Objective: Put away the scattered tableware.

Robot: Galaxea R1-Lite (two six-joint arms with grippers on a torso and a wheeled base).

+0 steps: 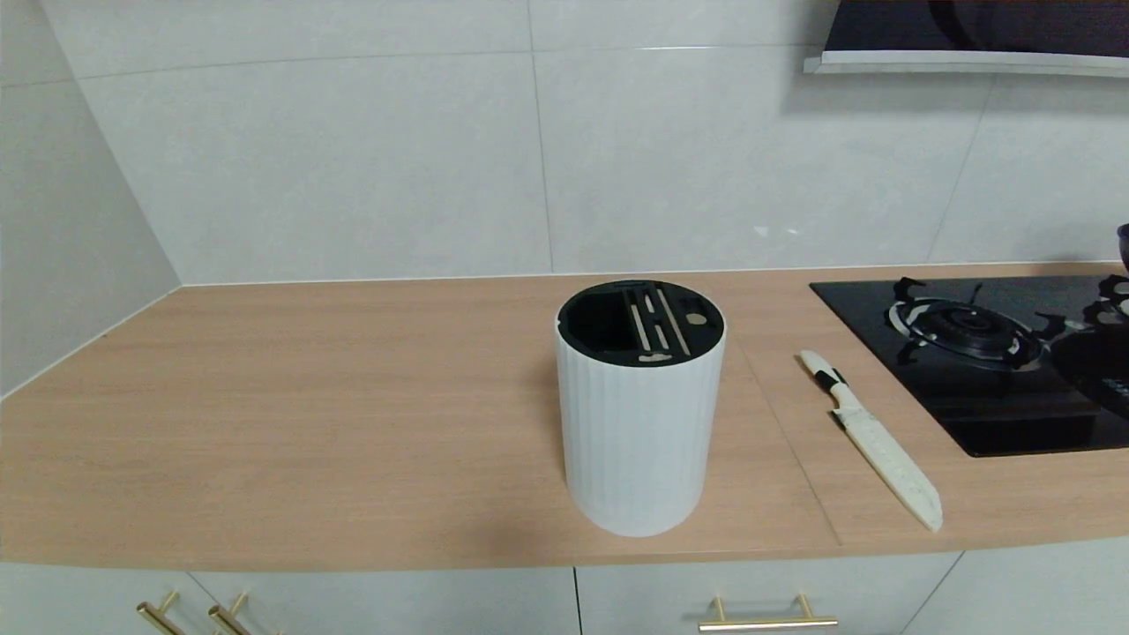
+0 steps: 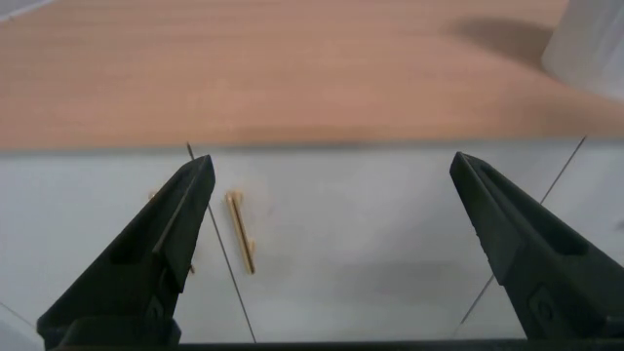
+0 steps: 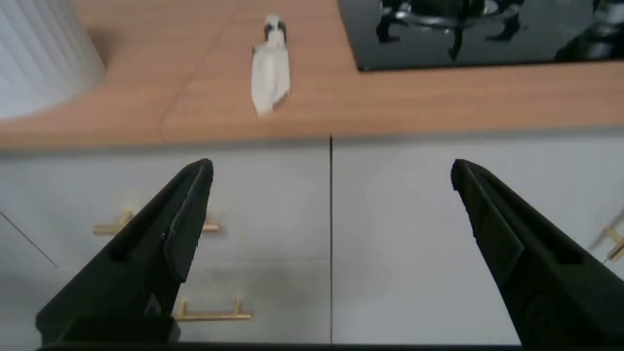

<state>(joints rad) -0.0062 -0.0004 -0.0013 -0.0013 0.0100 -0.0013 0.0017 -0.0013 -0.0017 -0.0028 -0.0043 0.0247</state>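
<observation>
A white ribbed cylinder knife holder with a black slotted top stands near the counter's front edge. A white speckled knife with a black band on its handle lies flat to its right, blade pointing toward the front edge. The knife also shows in the right wrist view, beside the holder. My left gripper hangs open below the counter edge, in front of the cabinet doors. My right gripper is open too, low in front of the cabinets, facing the knife. The holder's corner shows in the left wrist view.
A black gas hob with burner grates takes up the counter's right end, close to the knife. The wooden counter stretches left of the holder. White cabinet doors with gold handles sit below. Tiled walls close the back and left.
</observation>
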